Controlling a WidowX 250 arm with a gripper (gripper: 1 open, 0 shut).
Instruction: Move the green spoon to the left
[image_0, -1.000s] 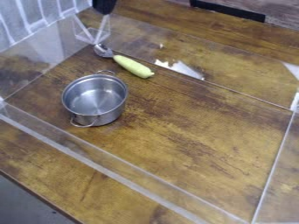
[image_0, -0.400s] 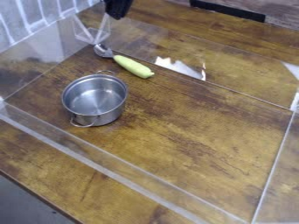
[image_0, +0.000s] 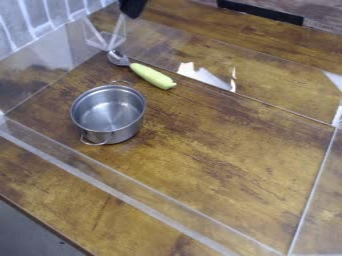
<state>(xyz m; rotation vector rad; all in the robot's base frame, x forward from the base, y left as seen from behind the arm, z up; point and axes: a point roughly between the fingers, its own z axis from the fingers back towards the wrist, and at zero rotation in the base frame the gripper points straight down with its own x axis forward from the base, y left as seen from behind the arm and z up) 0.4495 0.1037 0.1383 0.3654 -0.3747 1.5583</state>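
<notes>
The green spoon (image_0: 150, 75) lies flat on the wooden table at the upper left, its yellow-green handle pointing down-right and its silver bowl (image_0: 118, 58) toward the back. Only the dark lower end of my gripper (image_0: 131, 8) shows at the top edge, above and just behind the spoon's bowl. Its fingertips cannot be made out against the clear wall, and no gap shows between them. I cannot tell whether it touches the spoon.
A round steel pot (image_0: 108, 110) stands left of centre, in front of the spoon. Clear acrylic walls (image_0: 160, 208) fence the table on all sides. Bright reflections (image_0: 207, 74) lie right of the spoon.
The gripper's dark end has shifted slightly to the right along the top edge. The spoon and the pot have not moved.
</notes>
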